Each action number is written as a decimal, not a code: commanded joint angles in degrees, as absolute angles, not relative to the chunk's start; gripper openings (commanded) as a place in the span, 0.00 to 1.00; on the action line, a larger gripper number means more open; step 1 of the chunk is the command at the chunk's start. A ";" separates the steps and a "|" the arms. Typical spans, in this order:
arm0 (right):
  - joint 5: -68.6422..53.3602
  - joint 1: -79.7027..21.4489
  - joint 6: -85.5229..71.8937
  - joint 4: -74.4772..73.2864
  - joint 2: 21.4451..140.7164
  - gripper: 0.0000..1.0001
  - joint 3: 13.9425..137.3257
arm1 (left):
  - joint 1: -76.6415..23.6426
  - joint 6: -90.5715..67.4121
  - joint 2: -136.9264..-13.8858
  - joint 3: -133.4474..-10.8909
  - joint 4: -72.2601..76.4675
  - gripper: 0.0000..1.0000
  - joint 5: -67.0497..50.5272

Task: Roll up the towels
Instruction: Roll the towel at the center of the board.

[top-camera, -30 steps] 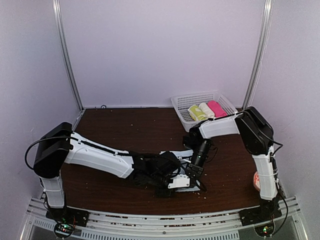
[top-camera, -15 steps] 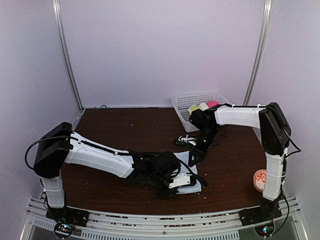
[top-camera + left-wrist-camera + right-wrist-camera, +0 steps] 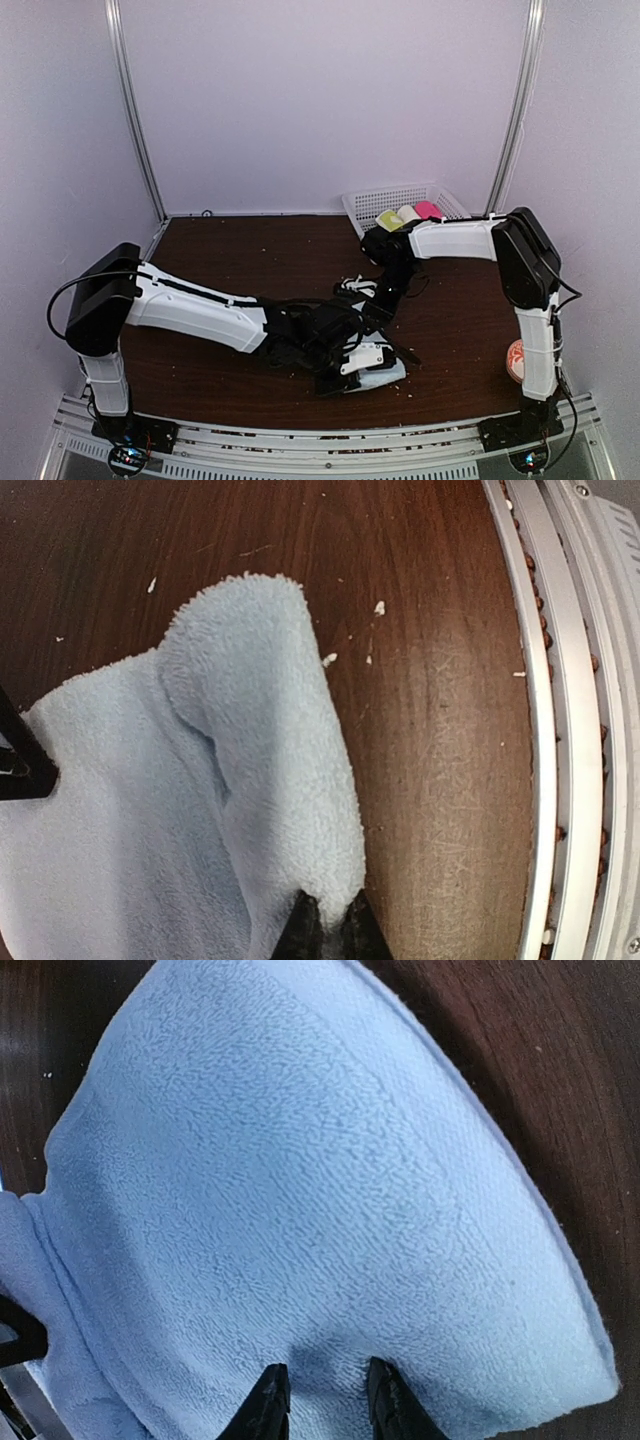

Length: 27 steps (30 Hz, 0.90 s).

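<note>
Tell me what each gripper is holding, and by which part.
Only one holds the pale blue towel: left gripper pinches a folded edge, right gripper holds nothing, its fingers apart over the towel.

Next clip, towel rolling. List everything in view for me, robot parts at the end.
pale blue towel: one, pale blue, near middle of the table, partly folded over
yellow-green roll: one, yellow-green, in the basket, left of the three
cream roll: one, cream, in the basket, middle
pink roll: one, pink, in the basket, right
basket: one, white, far right of the table
round thing: one, orange-red, near right edge, partly behind the right arm; cannot tell what it is
table: one, dark brown
left fingers: two, black, pinching the towel's edge
right fingers: two, black, parted at the towel's surface
</note>
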State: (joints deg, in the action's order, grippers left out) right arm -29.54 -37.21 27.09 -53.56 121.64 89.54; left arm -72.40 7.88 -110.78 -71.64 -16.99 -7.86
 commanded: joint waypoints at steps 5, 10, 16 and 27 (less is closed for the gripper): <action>-31.80 -37.00 27.67 -53.41 117.81 0.34 91.58 | -69.10 -0.50 -113.82 -68.26 -10.70 0.00 -19.11; -36.25 -34.94 27.67 -57.06 107.51 0.40 94.99 | -65.13 -6.31 -113.97 -64.31 -4.62 0.00 -28.06; -42.00 -33.62 27.88 -56.28 92.71 0.43 93.44 | -59.78 -16.74 -117.08 -59.98 4.31 0.00 -41.53; -30.20 -49.46 45.62 -52.85 75.40 0.52 66.08 | -53.98 -30.24 -126.41 -61.20 6.29 0.00 -54.01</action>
